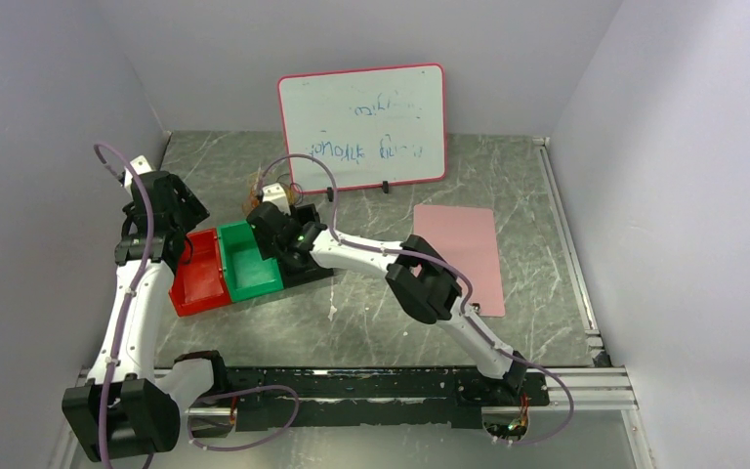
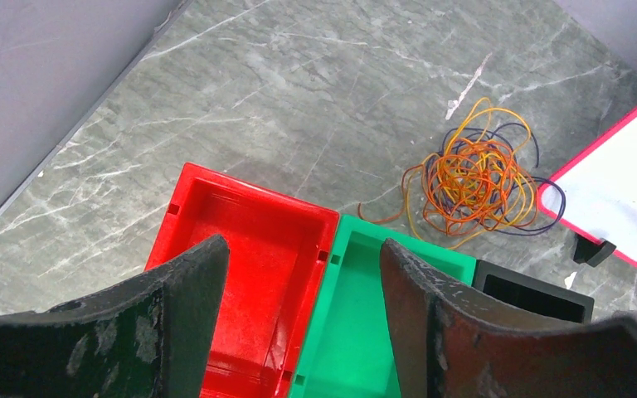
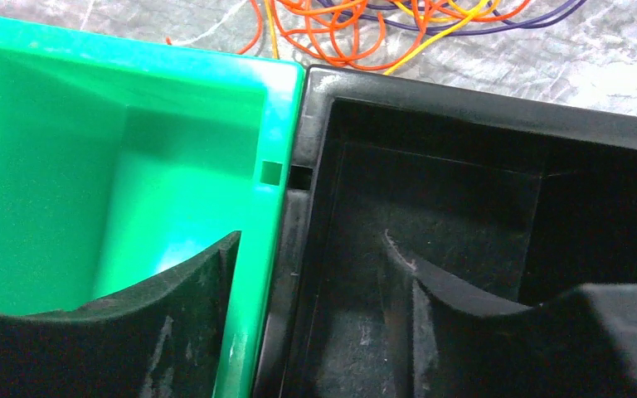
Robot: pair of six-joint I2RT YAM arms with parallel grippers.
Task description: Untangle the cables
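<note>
The cables (image 2: 474, 177) lie as one tangle of orange, yellow and dark purple wires on the grey table, beyond the green bin and left of the whiteboard. In the top view only a bit of the tangle (image 1: 257, 186) shows behind the right arm. Its near loops show at the top of the right wrist view (image 3: 365, 25). My left gripper (image 2: 303, 274) is open and empty, above the red and green bins. My right gripper (image 3: 315, 257) is open and empty, low over the wall between the green and black bins, short of the cables.
Red bin (image 1: 198, 278), green bin (image 1: 249, 264) and black bin (image 1: 305, 274) stand side by side, left of centre. A whiteboard (image 1: 363, 127) leans at the back. A pink mat (image 1: 461, 256) lies to the right. Grey walls enclose the table on three sides.
</note>
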